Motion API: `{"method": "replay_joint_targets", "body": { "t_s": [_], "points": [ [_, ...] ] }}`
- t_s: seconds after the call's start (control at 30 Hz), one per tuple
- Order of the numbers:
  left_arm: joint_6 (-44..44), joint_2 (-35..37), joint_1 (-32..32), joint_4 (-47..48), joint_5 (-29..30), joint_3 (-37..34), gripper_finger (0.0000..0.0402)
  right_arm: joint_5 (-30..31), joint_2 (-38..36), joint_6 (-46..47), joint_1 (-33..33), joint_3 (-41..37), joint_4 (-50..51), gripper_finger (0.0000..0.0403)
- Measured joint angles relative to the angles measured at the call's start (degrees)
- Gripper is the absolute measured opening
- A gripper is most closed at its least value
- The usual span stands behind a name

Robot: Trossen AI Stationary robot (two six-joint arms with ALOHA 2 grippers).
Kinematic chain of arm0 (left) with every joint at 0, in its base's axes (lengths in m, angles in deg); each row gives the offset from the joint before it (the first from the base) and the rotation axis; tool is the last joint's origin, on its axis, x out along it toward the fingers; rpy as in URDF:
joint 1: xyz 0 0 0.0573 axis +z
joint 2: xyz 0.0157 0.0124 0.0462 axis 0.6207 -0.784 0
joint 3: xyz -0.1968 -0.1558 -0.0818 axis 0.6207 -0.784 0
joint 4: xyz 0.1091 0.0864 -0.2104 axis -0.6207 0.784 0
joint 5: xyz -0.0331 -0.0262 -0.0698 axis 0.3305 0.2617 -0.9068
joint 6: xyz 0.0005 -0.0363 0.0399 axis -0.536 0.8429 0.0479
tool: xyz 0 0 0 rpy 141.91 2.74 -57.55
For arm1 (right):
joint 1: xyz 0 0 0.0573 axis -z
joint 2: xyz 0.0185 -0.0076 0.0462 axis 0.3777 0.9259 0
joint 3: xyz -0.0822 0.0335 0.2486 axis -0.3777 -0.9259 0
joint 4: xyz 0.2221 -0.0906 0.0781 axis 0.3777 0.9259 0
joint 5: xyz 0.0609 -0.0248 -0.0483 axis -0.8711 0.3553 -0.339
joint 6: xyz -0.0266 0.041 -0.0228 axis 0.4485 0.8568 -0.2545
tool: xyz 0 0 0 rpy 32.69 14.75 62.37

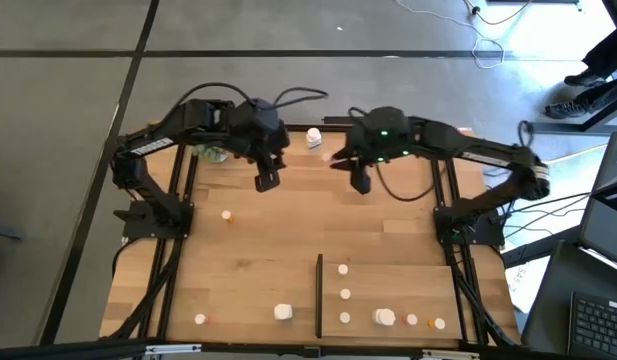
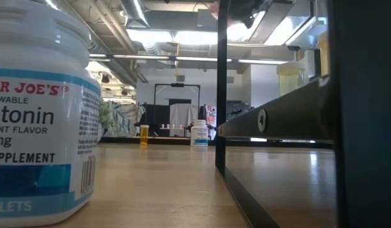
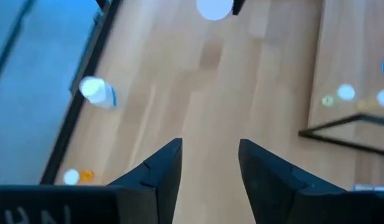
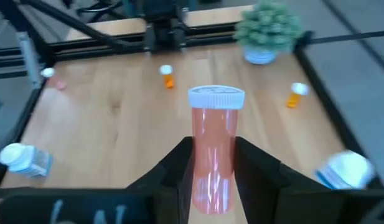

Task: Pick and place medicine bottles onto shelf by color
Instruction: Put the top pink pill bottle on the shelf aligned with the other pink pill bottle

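Melatonin supplement bottle (image 2: 37, 114), nearest the low camera. Right gripper (image 4: 213, 165) clamps 1 orange bottle with white cap (image 4: 215, 149) above the table's far side; left gripper (image 3: 210, 163) open, empty. Shelf (image 1: 388, 290) bears 6 bottles.

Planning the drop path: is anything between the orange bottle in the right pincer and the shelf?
Nothing visible. The right pincer holds the orange bottle above bare table; the shelf lies beyond open wood.

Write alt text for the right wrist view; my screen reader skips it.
The right gripper holds an orange bottle with a white cap upright above the wooden table. Small bottles are scattered on it, and a green plant ball sits at its edge.
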Motion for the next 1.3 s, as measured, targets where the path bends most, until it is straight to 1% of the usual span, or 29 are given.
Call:
{"method": "replay_joint_targets", "body": {
  "t_s": [0.13,0.3,0.4,0.53,0.67,0.83,1.0,1.1,1.3],
  "points": [
    [0.02,1.20,0.00,0.20,1.10,0.01,0.0151,5.03,-6.08,1.77,-1.49,-2.55,0.67,0.0103],
    [-0.15,1.95,0.00,-0.23,1.30,-0.03,0.0151,13.40,-14.95,7.71,-4.30,-9.83,0.56,0.0103],
    [-0.18,1.89,0.00,-0.07,1.30,-0.01,0.0151,17.76,-19.78,12.34,-7.07,-14.56,-0.59,0.0103],
    [-0.20,1.88,0.00,-0.09,1.30,-0.01,0.0151,23.99,-25.85,18.00,-12.83,-20.03,-1.30,0.0103],
    [-0.20,1.88,0.00,-0.11,1.30,-0.01,0.0151,29.91,-32.19,21.05,-20.29,-24.66,-1.68,0.0103],
    [-0.18,1.87,0.00,-0.45,2.53,-0.01,0.0151,30.53,-39.61,23.38,-27.72,-30.37,-2.05,0.0103],
    [-0.06,1.88,0.00,-1.48,2.22,-0.01,0.0151,30.35,-45.65,23.19,-32.04,-36.40,-4.09,0.0103],
    [1.26,1.86,0.00,-1.98,2.13,-0.01,0.0151,27.74,-49.53,21.88,-32.86,-39.46,-6.07,0.0103],
    [1.81,1.86,0.00,-3.82,1.58,-0.01,0.0151,20.06,-56.41,20.42,-32.86,-43.41,-6.06,0.0103]
  ]
}}
